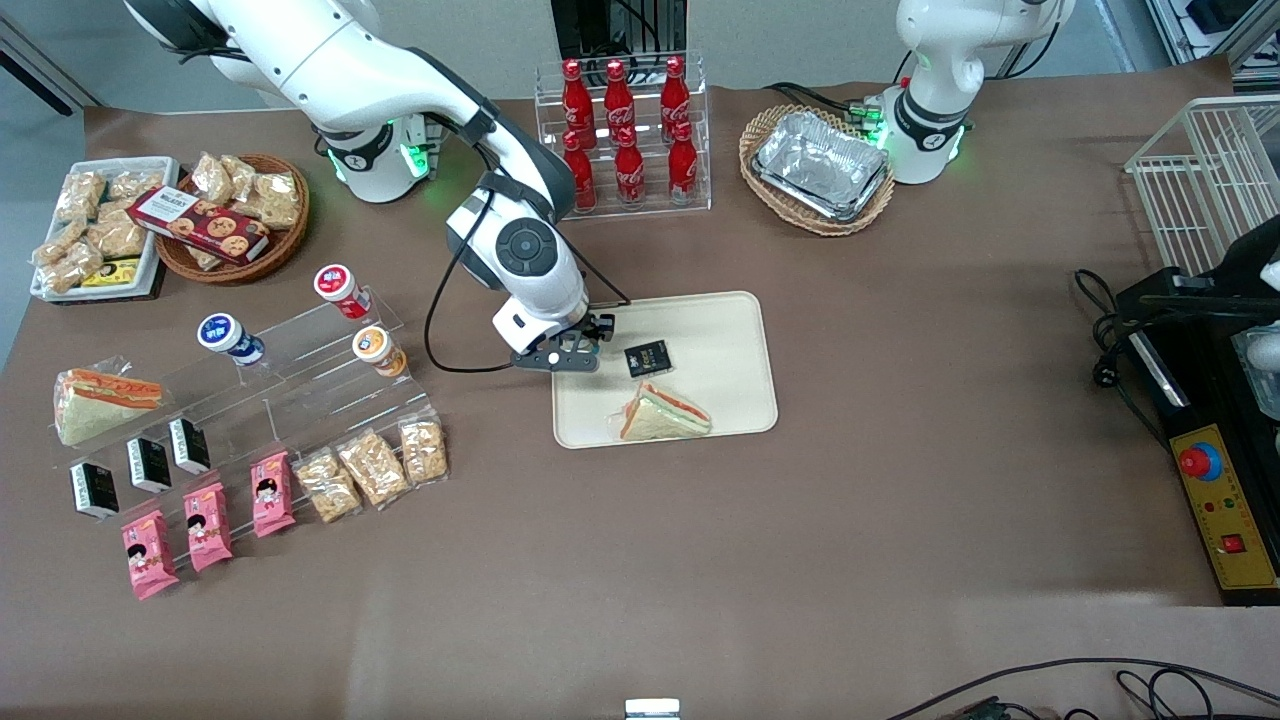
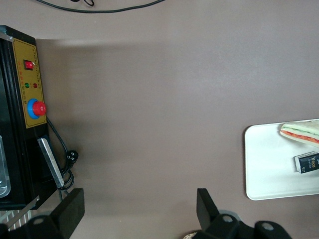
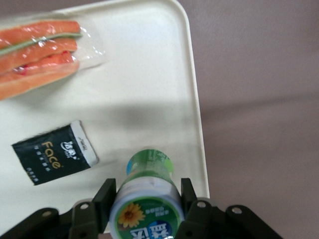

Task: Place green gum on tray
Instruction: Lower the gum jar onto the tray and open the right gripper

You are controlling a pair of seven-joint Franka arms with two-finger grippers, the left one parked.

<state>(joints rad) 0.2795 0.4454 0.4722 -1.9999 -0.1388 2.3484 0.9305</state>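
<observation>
Watch the tray (image 3: 197, 99) rim: your hand (image 3: 147, 199) hangs just inside it, so a release here could tip the green gum (image 3: 148, 191) onto the rim or off to the tabletop (image 3: 259, 74). The hand is clamped on the gum, above the tray; the black packet (image 3: 52, 152) lies toward ten o'clock, the sandwich (image 3: 40, 55) farther on.

Your worktop (image 1: 900, 520) is covered edge to edge in a matt brown sheet, faintly creased along the edge farthest from the front camera. Off that edge you see pale grey floor (image 1: 60, 60). A white wire rack (image 1: 1200, 180) stands at the corner toward the parked arm's end, and a black control box (image 1: 1225, 510) with a yellow panel sits along that end's edge. The light is soft and even, with a pale sheen (image 1: 420, 640) near the edge closest to the camera.
</observation>
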